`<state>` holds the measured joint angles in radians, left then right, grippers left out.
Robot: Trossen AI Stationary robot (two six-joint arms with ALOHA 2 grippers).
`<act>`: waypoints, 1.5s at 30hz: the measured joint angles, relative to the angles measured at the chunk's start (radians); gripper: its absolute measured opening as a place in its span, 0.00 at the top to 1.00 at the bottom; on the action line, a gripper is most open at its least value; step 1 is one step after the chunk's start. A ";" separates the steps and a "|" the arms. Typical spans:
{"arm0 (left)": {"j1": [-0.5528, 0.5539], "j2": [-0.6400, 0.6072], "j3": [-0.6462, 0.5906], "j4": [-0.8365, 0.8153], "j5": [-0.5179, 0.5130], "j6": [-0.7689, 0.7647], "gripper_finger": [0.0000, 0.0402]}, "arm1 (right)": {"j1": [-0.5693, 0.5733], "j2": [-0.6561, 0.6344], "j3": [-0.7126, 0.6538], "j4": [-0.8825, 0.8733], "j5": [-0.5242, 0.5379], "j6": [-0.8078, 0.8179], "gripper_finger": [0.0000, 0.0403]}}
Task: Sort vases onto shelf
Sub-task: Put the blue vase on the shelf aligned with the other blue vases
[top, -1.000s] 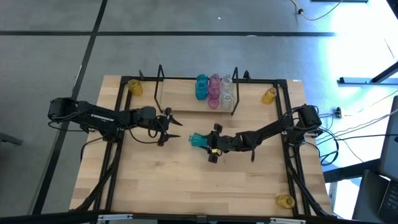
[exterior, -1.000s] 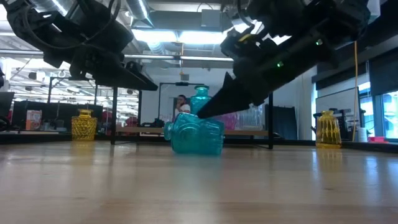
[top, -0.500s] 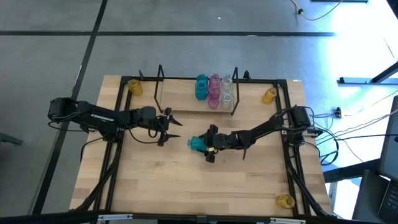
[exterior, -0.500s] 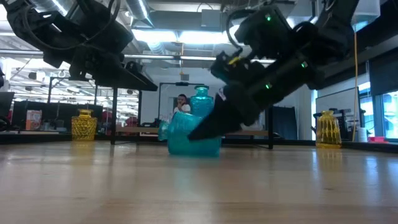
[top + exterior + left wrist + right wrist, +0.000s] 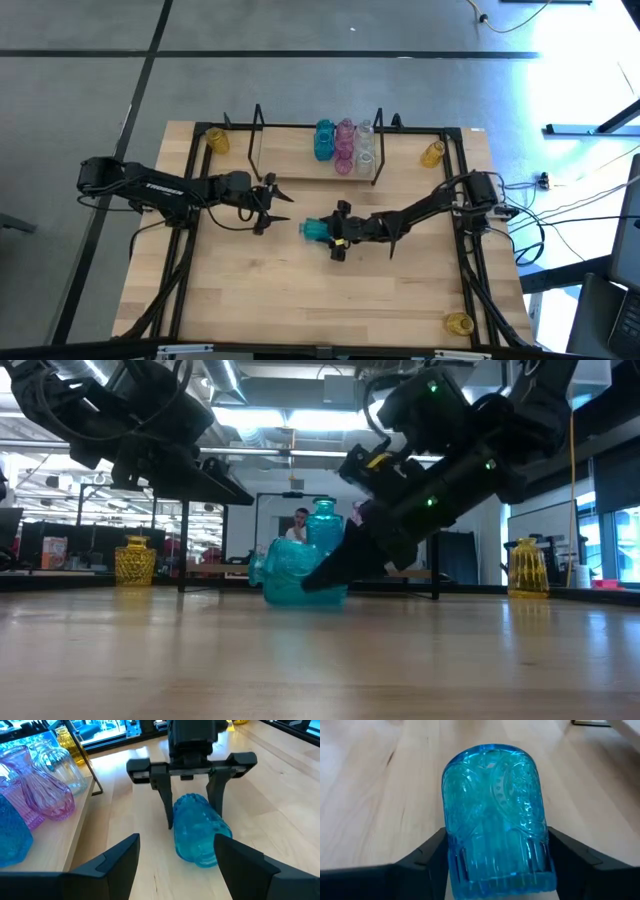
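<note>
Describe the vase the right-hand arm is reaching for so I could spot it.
Find the wooden table, then its middle, in front of the shelf. There a teal vase lies on its side between the right gripper's fingers, the only vase not standing upright.

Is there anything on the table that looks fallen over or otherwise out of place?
Yes. One teal vase lies on its side mid-table, in front of the shelf, between the right gripper's fingers. The vases on the shelf stand upright. Three yellow vases stand apart near the table's corners.
</note>
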<state>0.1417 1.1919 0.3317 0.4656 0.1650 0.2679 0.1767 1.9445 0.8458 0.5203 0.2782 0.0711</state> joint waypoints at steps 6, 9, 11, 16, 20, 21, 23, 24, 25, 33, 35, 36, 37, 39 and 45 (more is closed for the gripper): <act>0.000 0.000 0.000 0.007 0.001 0.020 0.38 | 0.020 -0.090 -0.020 -0.001 0.037 -0.012 0.41; 0.000 0.015 0.000 0.033 0.030 0.031 0.38 | 0.050 -0.145 -0.050 0.002 0.094 -0.027 0.41; 0.000 0.034 0.000 0.072 0.052 0.032 0.38 | 0.070 -0.187 -0.080 0.005 0.152 -0.031 0.41; -0.001 0.136 0.000 0.210 0.095 0.030 0.38 | 0.092 -0.230 -0.167 0.102 0.210 -0.032 0.41; 0.004 0.215 0.000 0.345 0.128 0.022 0.38 | 0.091 -0.231 -0.227 0.289 0.159 -0.033 0.41; 0.004 0.235 0.000 0.376 0.134 0.017 0.38 | 0.091 -0.231 -0.238 0.320 0.148 -0.035 0.41; 0.005 0.273 0.000 0.439 0.141 0.002 0.38 | 0.091 -0.229 -0.254 0.365 0.136 -0.047 0.41; 0.005 0.293 0.000 0.472 0.141 -0.004 0.38 | 0.091 -0.229 -0.258 0.382 0.125 -0.049 0.41; 0.005 0.314 0.000 0.514 0.142 -0.009 0.38 | 0.091 -0.229 -0.262 0.401 0.117 -0.049 0.41; 0.002 0.441 0.000 0.719 0.086 -0.025 0.38 | 0.070 -0.222 -0.268 0.414 0.108 -0.049 0.41; -0.005 0.442 0.000 0.725 0.056 -0.027 0.38 | 0.071 -0.222 -0.268 0.412 0.104 -0.048 0.41; -0.009 0.442 0.000 0.726 0.055 -0.029 0.38 | 0.071 -0.222 -0.267 0.412 0.104 -0.048 0.41; -0.014 0.442 0.000 0.726 0.058 -0.030 0.38 | 0.071 -0.222 -0.267 0.412 0.103 -0.048 0.41; -0.025 0.442 0.000 0.726 0.064 -0.029 0.38 | 0.071 -0.222 -0.267 0.412 0.103 -0.047 0.41; -0.063 0.442 0.000 0.725 0.062 -0.022 0.38 | 0.071 -0.222 -0.267 0.413 0.094 -0.046 0.41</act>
<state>0.0792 1.6337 0.3321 1.1901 0.2272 0.2458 0.2481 1.7222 0.5785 0.9333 0.3721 0.0246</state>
